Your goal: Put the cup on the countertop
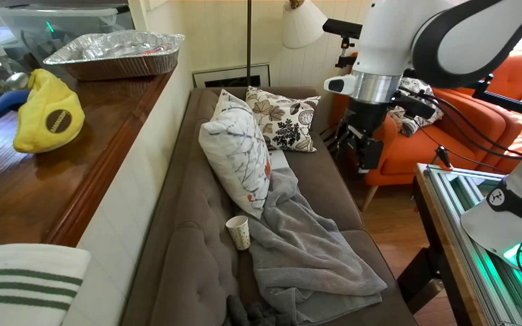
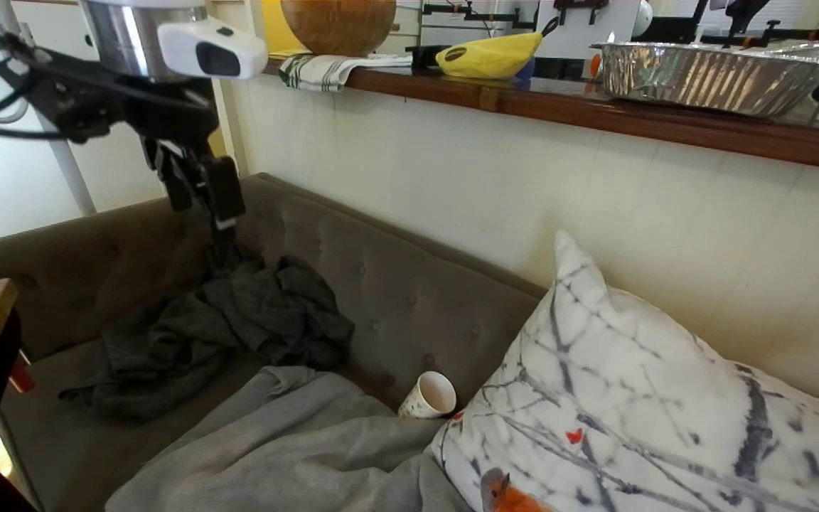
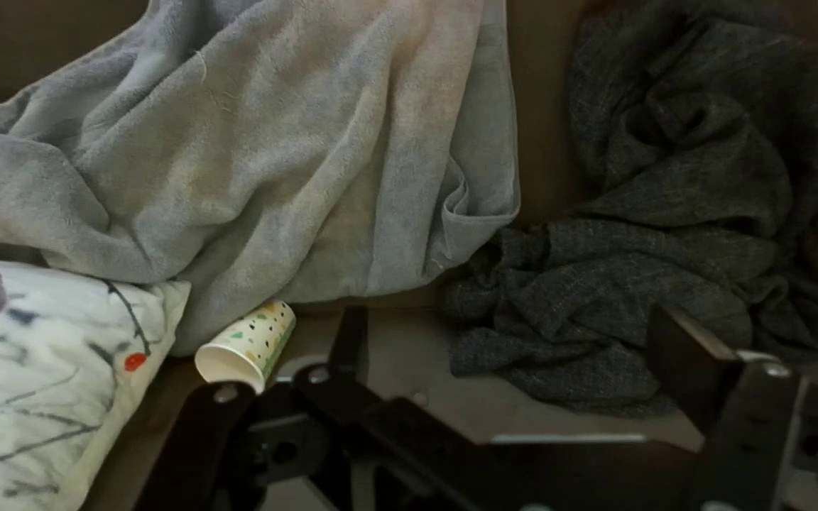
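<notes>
The cup [image 1: 239,232] is small and whitish with dark and coloured specks. It leans tilted against the sofa back, beside the white pillow and the grey blanket. In an exterior view its mouth [image 2: 432,395] faces up and sideways. In the wrist view the cup [image 3: 256,341] lies left of the jaws. The countertop [image 1: 111,108] is brown polished wood, higher than the sofa back; its edge [image 2: 559,108] also shows in an exterior view. My gripper [image 1: 356,154] is open and empty above the sofa, apart from the cup. In the wrist view its fingers [image 3: 505,333] stand wide apart.
The countertop holds a foil tray [image 1: 125,63], a yellow banana bag [image 1: 52,113] and a striped towel [image 1: 25,276]. A white pillow [image 1: 238,154], a grey blanket [image 1: 306,244] and a dark cloth [image 2: 232,327] lie on the sofa. A lamp [image 1: 304,25] stands behind.
</notes>
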Controlling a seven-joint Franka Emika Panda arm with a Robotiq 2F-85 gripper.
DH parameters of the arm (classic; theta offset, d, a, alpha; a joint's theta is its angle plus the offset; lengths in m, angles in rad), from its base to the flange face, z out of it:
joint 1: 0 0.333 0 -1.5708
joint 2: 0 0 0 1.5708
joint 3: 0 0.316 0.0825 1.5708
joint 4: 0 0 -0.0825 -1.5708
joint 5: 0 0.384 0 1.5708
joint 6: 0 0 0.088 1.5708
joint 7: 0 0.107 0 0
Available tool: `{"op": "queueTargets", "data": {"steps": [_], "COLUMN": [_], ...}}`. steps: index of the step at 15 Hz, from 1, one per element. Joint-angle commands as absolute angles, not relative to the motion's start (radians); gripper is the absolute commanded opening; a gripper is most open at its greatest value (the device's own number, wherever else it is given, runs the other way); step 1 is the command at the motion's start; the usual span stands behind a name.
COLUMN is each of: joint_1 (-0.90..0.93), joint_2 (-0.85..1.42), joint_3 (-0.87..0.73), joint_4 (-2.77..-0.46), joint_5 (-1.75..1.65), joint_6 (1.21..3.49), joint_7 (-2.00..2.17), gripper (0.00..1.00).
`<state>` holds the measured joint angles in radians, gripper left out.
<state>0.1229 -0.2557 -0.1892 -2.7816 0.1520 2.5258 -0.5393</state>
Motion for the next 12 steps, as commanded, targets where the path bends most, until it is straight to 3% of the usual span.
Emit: {"op": "queueTargets", "data": {"steps": [1, 2, 8, 12], "joint_1": [0.065, 0.054, 0.012, -0.067], "joint_2": [-0.047, -0.153, -0.037, 0.135], "joint_3": [-0.251, -0.195, -0.202, -0.206], "joint_4": [-2.782, -2.783, -2.770, -2.634], "joint_5": [0.221, 0.173, 0.192, 0.163], "joint_6": [2.634, 2.577, 2.618, 2.681], "joint_7": [-0.662, -0.594, -0.641, -0.654], "gripper": [1.00, 1.00, 1.00, 1.00]}}
